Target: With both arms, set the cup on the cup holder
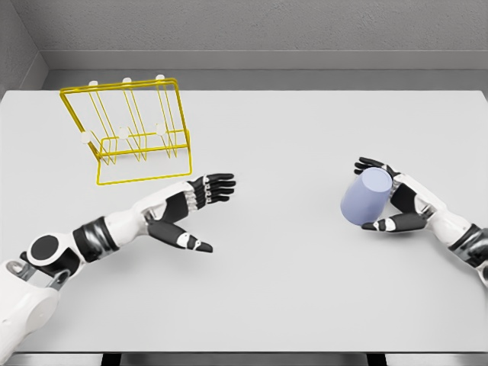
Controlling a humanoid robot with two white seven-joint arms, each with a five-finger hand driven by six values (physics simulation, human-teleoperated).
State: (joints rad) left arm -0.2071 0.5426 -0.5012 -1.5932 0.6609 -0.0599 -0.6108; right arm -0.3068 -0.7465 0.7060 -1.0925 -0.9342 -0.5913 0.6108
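My right hand (396, 202) is open around the lavender cup (366, 197) (plain, unlabelled) near the table's (305, 137) right edge; my left hand (187, 210) lies open below the yellow wire cup holder (130, 130) at the far-left corner.

Broad pale grey table (305, 290), filling most of the view from the near edge to the far one. Smooth, matte surface with soft shadows. Beyond its far edge, a darker grey strip of floor (267, 78), then a light grey, speckled back wall (267, 27). At far left, a side wall (15, 53) meeting the back one in a corner.
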